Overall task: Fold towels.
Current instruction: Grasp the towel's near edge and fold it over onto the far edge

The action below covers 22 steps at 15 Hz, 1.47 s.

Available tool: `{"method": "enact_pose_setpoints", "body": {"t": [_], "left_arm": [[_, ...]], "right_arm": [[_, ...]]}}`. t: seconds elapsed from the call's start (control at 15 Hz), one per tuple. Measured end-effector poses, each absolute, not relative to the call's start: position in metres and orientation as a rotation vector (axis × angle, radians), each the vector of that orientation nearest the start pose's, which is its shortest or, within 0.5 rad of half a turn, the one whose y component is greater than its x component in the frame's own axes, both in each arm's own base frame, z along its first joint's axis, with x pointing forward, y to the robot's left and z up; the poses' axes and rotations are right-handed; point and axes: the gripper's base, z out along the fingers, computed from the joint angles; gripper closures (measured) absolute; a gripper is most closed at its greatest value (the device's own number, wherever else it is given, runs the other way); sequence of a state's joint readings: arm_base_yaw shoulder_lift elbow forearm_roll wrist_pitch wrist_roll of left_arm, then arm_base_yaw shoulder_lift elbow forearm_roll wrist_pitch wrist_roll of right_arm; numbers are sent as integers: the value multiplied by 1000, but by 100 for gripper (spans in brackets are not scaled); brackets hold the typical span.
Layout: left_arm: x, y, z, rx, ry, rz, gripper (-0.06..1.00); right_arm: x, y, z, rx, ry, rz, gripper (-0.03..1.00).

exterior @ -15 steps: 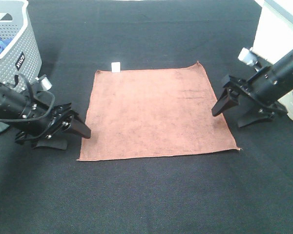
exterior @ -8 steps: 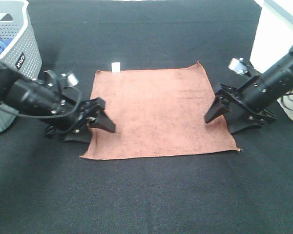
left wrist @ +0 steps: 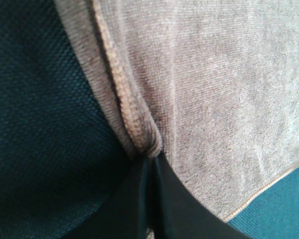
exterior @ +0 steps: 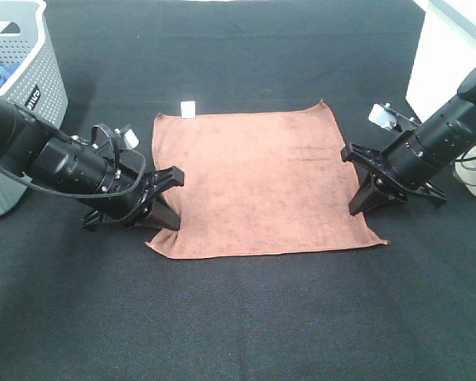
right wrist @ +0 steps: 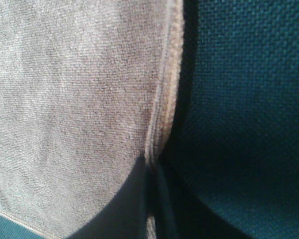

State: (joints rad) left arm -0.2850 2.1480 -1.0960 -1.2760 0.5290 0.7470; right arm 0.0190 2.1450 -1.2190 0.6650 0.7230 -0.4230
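A perforated grey basket (exterior: 28,79) stands at the far left of the black table (exterior: 246,317). Beside it, the left gripper (exterior: 165,208) is clamped on the left stitched edge of the towel (exterior: 254,178); the left wrist view shows the hem bunched between its closed jaws. The terracotta square lies flat at the table's centre, between the two arms, with its white tag (exterior: 188,109) on the far edge. At right, the right gripper (exterior: 365,198) is pinched shut on the opposite side edge. Both grips sit on the near half of the cloth, roughly level with each other, so the tagged far edge lies straight ahead of both. A fold carried away from the camera looks likely, with neither arm better placed.
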Motion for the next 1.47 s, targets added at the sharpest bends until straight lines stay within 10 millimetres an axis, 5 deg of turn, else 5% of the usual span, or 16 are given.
{"method": "enact_pose_setpoints", "body": {"t": [0.47, 0.93, 1.2, 1.47], "left_arm": [[339, -140, 107, 52, 2903, -752, 94], [287, -126, 115, 85, 3045, -714, 94], [297, -126, 125, 80, 2932, -672, 94], [334, -128, 148, 64, 2702, -587, 94]], "right_arm": [[355, 46, 102, 83, 3028, 693, 97], [310, 48, 119, 94, 3056, 700, 97], [321, 53, 126, 104, 2975, 702, 97], [374, 58, 150, 61, 2808, 699, 97]]}}
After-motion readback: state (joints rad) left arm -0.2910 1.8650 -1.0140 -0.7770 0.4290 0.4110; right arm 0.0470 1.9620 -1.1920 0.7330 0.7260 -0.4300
